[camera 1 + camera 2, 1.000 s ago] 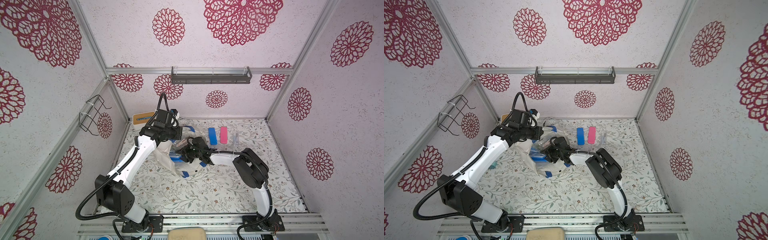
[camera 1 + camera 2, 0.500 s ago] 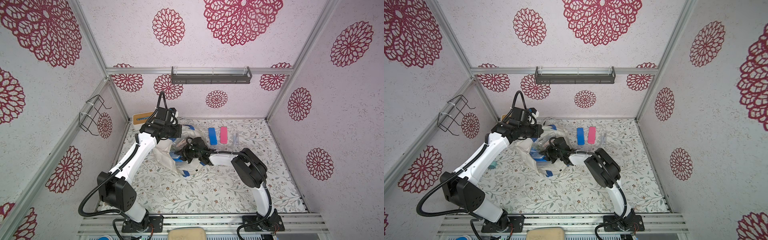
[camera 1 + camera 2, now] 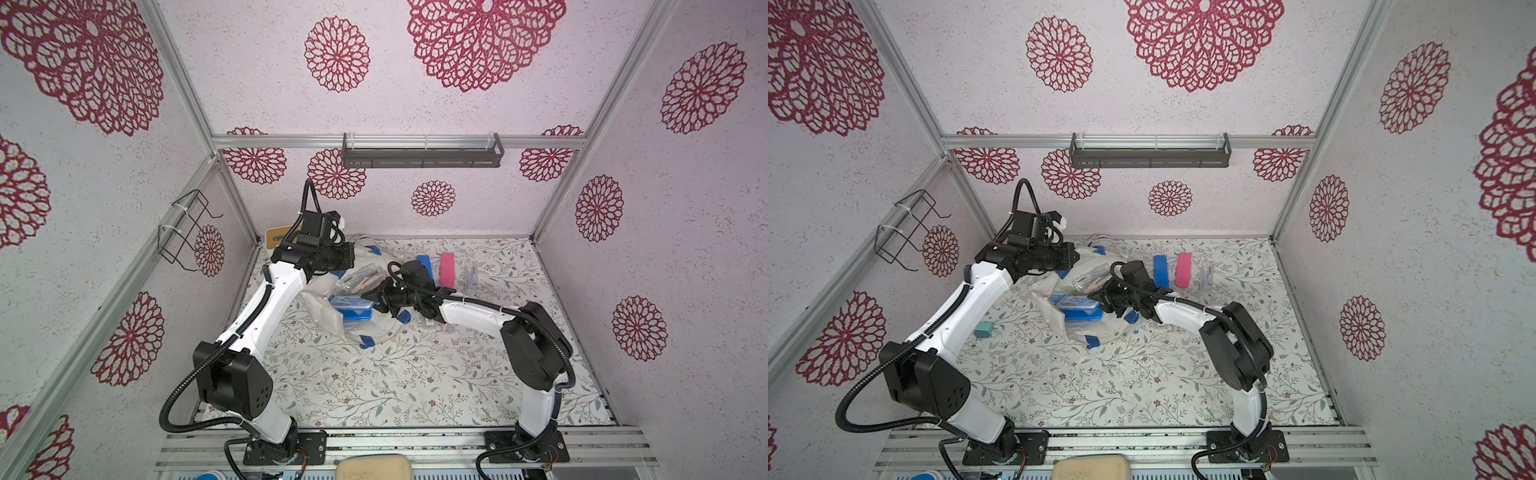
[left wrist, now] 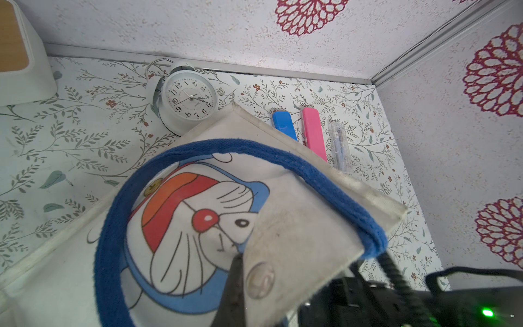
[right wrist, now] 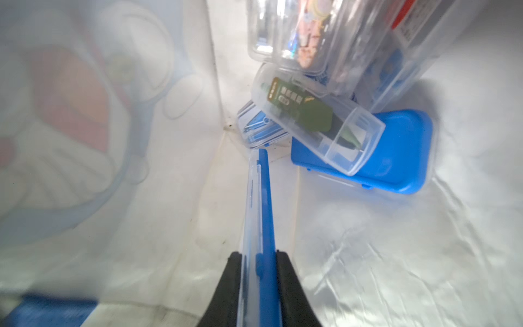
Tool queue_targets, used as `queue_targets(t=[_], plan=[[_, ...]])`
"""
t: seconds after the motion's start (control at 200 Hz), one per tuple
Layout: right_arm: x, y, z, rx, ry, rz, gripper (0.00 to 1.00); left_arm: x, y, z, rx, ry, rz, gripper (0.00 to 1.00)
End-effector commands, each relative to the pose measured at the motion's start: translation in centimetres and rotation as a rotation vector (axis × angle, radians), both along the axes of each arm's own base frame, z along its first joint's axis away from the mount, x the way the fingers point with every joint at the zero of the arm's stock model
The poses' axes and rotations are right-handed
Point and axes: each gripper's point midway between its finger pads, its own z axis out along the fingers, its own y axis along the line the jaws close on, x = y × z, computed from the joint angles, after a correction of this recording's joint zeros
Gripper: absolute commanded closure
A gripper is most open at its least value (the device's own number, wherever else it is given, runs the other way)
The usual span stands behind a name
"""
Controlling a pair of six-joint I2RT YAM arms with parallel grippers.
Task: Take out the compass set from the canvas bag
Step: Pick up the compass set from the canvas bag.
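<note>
Seen in a top view, the left pincer (image 4: pixel 244 273) is pressed together on the 12 o'clock edge of the canvas bag (image 3: pixel 321 309), holding its mouth up. Inside lies the blue, clear-lidded case I take for the compass set (image 5: pixel 259 215), long axis running 9 to 3 o'clock. The right pincer (image 5: pixel 259 257), the nearer one, pinches its 3 o'clock end, so the case extends toward 9 o'clock. Withdrawal likely goes toward 3.

Bright, even light in both top views, corners bowed; right wrist view blurs the off-white canvas bag (image 5: pixel 70 127).
</note>
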Motion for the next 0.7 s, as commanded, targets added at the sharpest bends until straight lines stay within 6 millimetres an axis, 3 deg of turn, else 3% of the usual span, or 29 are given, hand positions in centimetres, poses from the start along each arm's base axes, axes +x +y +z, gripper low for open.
queue_targets(t=[0.0, 0.125, 0.4, 0.52, 0.696], plan=[[0.3, -2.5, 4.2, -0.008, -0.143, 0.049, 0.86, 1.1, 0.5, 2.1, -0.024, -0.06, 0.022, 1.0], [0.2, -5.2, 5.7, -0.058, -0.222, 0.122, 0.88, 1.2, 0.8, 2.1, -0.027, -0.054, 0.029, 1.0], [1.4, -14.2, 9.7, -0.012, -0.336, 0.07, 0.88, 1.6, 1.8, 1.7, -0.062, 0.006, 0.062, 1.0], [2.3, -15.1, 10.3, -0.012, -0.361, 0.034, 0.87, 1.7, 1.2, 2.2, -0.101, 0.01, 0.051, 1.0], [3.6, -12.5, 10.4, 0.107, -0.36, 0.017, 0.86, 2.0, -0.1, 3.6, -0.178, -0.006, 0.026, 1.0]])
